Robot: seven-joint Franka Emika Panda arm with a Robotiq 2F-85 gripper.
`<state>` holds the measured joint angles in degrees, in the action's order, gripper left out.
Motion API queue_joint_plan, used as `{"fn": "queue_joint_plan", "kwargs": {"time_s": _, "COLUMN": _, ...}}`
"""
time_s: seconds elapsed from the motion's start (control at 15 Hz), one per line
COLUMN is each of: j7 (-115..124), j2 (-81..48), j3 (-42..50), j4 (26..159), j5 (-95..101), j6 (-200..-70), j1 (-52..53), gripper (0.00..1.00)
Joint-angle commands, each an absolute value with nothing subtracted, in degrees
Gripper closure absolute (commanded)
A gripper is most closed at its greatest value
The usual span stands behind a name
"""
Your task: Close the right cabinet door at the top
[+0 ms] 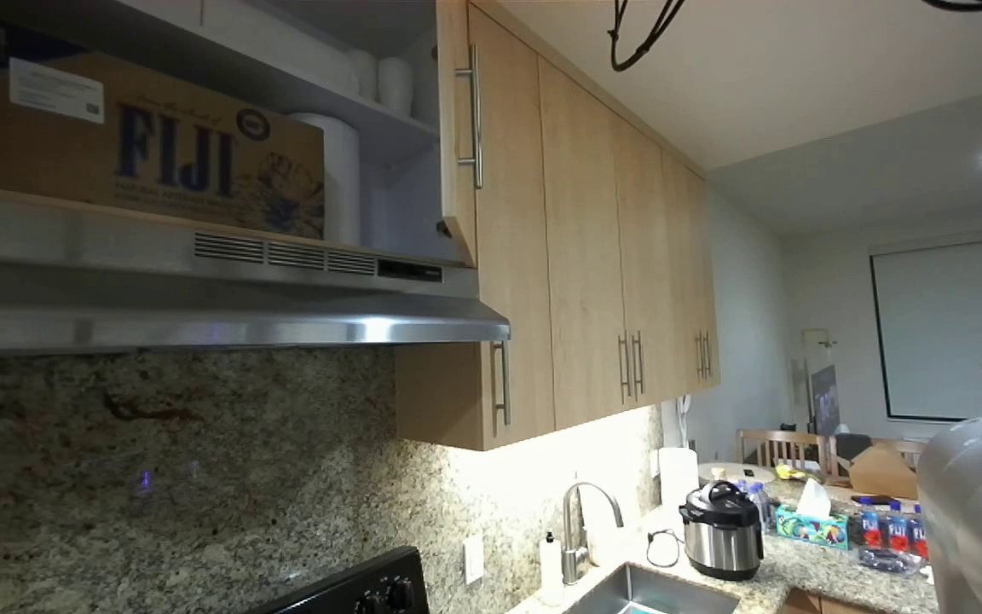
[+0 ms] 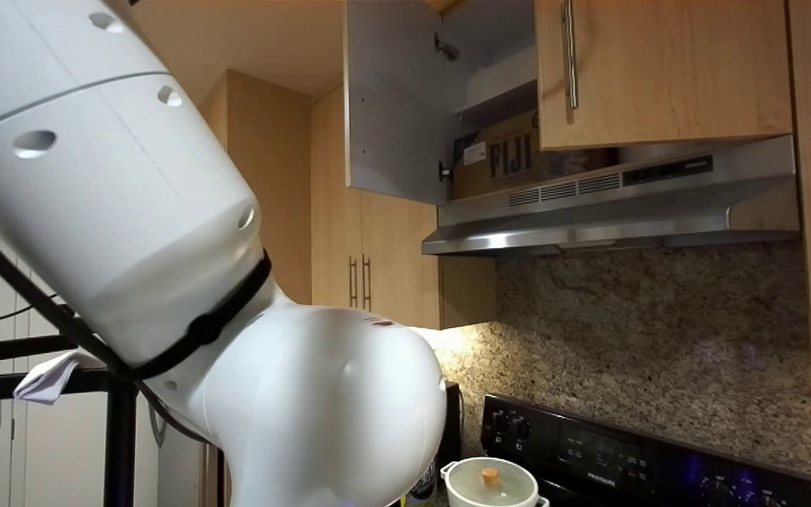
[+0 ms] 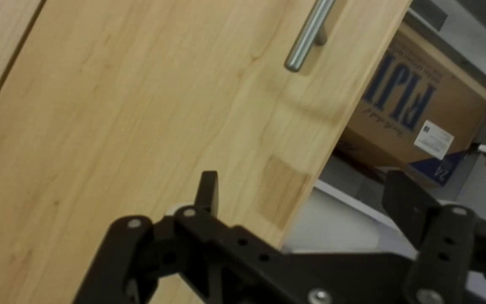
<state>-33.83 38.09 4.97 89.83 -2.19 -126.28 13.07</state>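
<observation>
The right cabinet door (image 2: 659, 77) is a light-wood panel above the hood, standing open. In an exterior view it shows nearly edge-on (image 1: 455, 205). Its slim silver handle (image 2: 571, 56) is near its free edge. In the wrist view the door (image 3: 163, 105) fills the left and middle, with the handle (image 3: 310, 36) at the top. My gripper (image 3: 305, 195) is open and empty. One finger is over the door's outer face, the other over the cabinet opening, with the free edge between them. I cannot tell whether a finger touches the door. The gripper is out of sight in both exterior views.
The left door (image 2: 395, 105) stands wide open, grey inner face showing. A FIJI box (image 1: 193, 145) sits inside the cabinet. The steel range hood (image 2: 610, 204) is directly below. My white arm (image 2: 328, 394) fills much of an exterior view. Wall cabinets (image 1: 580, 213) adjoin on the right.
</observation>
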Motion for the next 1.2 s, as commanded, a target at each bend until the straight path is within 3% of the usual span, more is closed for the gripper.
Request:
{"fn": "queue_joint_plan", "kwargs": {"time_s": 0.0, "j7": -31.5, "j2": 41.8, "j3": 5.6, "j4": 96.0, "j5": -2.9, "j6": -138.6, "j1": 12.8, "gripper": 0.0}}
{"fn": "queue_joint_plan", "kwargs": {"time_s": 0.53, "j7": -24.1, "j2": 45.0, "j3": 6.3, "j4": 103.2, "j5": -3.3, "j6": -148.5, "j1": 14.3, "gripper": 0.0}}
{"fn": "queue_joint_plan", "kwargs": {"time_s": 1.13, "j7": -22.3, "j2": 45.3, "j3": 6.3, "j4": 103.3, "j5": -2.1, "j6": -142.6, "j1": 14.0, "gripper": 0.0}}
